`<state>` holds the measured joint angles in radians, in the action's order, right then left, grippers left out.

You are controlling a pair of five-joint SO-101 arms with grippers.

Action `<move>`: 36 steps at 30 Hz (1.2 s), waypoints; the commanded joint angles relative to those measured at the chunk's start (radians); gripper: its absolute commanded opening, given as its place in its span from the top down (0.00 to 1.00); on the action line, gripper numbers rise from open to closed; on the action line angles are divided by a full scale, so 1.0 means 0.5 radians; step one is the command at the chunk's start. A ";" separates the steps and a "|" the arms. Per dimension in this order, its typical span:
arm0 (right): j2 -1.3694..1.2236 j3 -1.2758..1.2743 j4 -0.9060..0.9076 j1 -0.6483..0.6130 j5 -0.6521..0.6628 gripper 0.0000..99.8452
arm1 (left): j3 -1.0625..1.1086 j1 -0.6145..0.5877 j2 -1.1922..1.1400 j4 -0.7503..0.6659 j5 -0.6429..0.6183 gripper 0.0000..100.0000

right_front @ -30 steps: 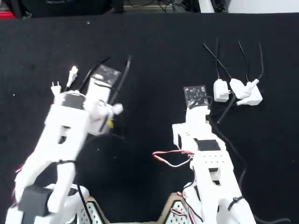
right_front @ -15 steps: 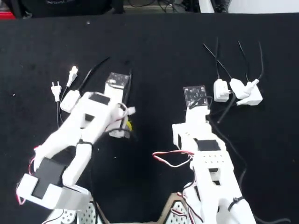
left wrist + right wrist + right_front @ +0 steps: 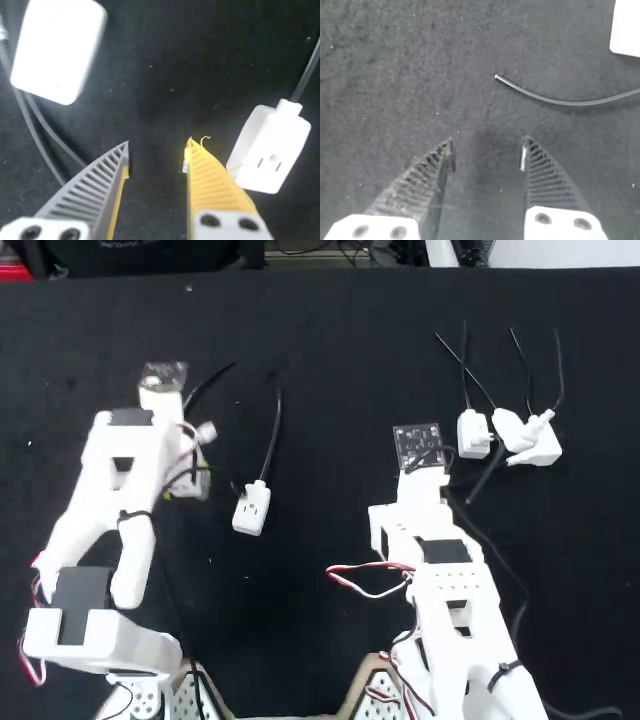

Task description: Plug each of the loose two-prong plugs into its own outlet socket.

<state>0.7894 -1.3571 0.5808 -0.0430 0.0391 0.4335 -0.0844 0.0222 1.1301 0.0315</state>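
White socket (image 3: pixel 272 155) lies on black tabletop (image 3: pixel 330 340) just beside the left end effector (image 3: pixel 157 145) — spread apart, empty; right end effector (image 3: pixel 488 141), farther from it, gapes too.

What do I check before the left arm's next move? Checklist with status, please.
1. Left gripper open and empty: ok.
2. Right gripper open and empty: ok.
3. Outlet socket slots uncovered, facing the wrist camera: ok.
4. White block is a plug: cannot tell, no prongs visible.
5. Cable away from the grey finger: not ok, it runs close beside and may snag.
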 commanded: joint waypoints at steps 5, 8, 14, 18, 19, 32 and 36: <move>0.048 0.109 -0.043 0.003 -0.015 0.80 | -0.054 0.489 -0.015 -0.077 0.006 0.82; 0.048 0.109 -0.043 0.003 -0.015 0.80 | -0.041 0.710 -0.083 -0.147 0.006 0.82; 0.051 0.109 -0.043 0.003 -0.015 0.80 | -0.278 0.904 -0.071 0.031 0.006 0.82; 0.051 0.109 -0.043 0.003 -0.015 0.80 | -0.483 0.956 -0.077 0.089 0.006 0.82; 0.051 0.109 -0.043 0.003 -0.015 0.80 | -0.517 0.956 -0.089 0.089 0.006 0.82; 0.051 0.109 -0.043 0.006 -0.015 0.80 | -0.637 0.738 -0.377 -0.012 0.021 0.82; 0.051 0.121 -0.043 0.003 -0.015 0.80 | -0.634 0.735 -0.387 -0.009 0.021 0.82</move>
<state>0.7894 -1.3571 0.5808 -0.0430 0.0391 0.1665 0.2885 -0.1834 1.1362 0.0299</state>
